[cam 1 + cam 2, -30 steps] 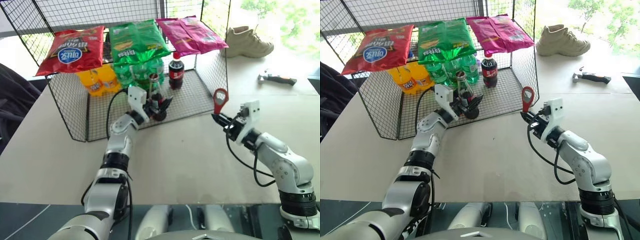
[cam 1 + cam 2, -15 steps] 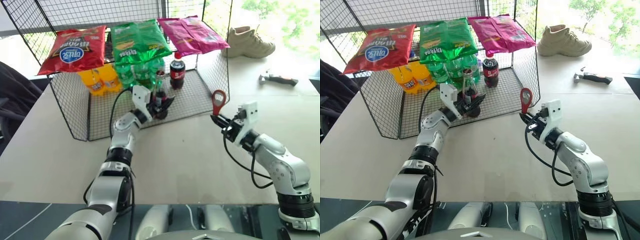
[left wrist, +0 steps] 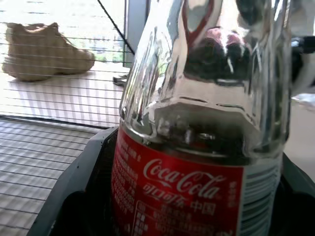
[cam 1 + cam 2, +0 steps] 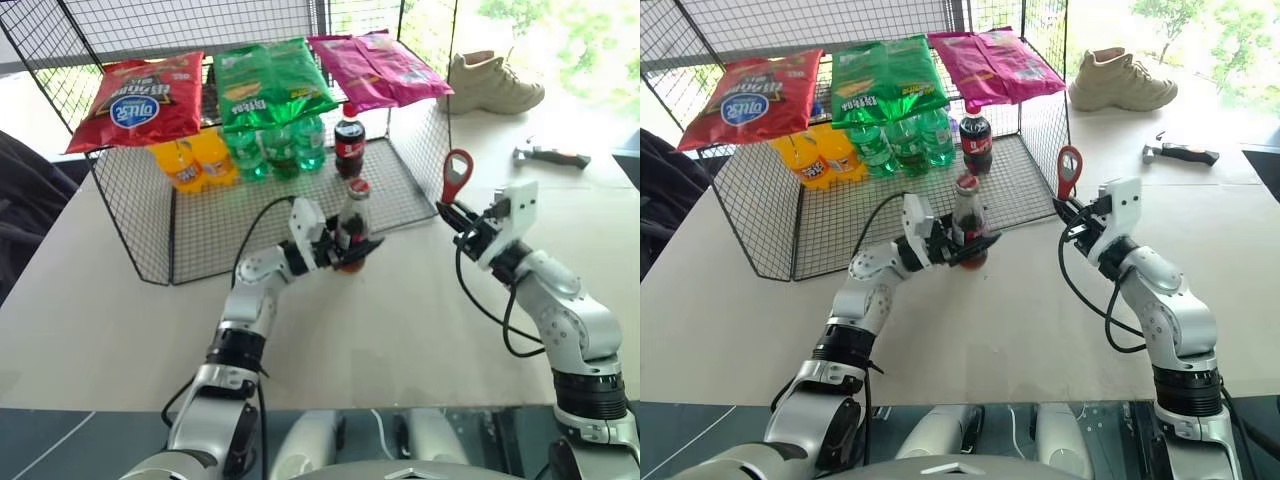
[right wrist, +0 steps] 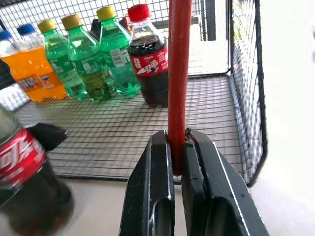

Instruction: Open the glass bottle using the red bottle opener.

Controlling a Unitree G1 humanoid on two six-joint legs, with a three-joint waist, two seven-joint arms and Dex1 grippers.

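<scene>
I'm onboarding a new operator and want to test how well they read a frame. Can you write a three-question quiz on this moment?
1. True or false: the left gripper holds the glass bottle.
2. What does the right gripper hold? A) black-handled tool B) red bottle opener C) shoe
3. Fill in: the bottle's cap is ____ on.

Key: 1 true; 2 B, clamped by its handle with the ring end up; 3 still, and opener and cap are apart.

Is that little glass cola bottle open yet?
Not yet: the glass bottle, held in the left pincer, keeps its cap on.
</scene>
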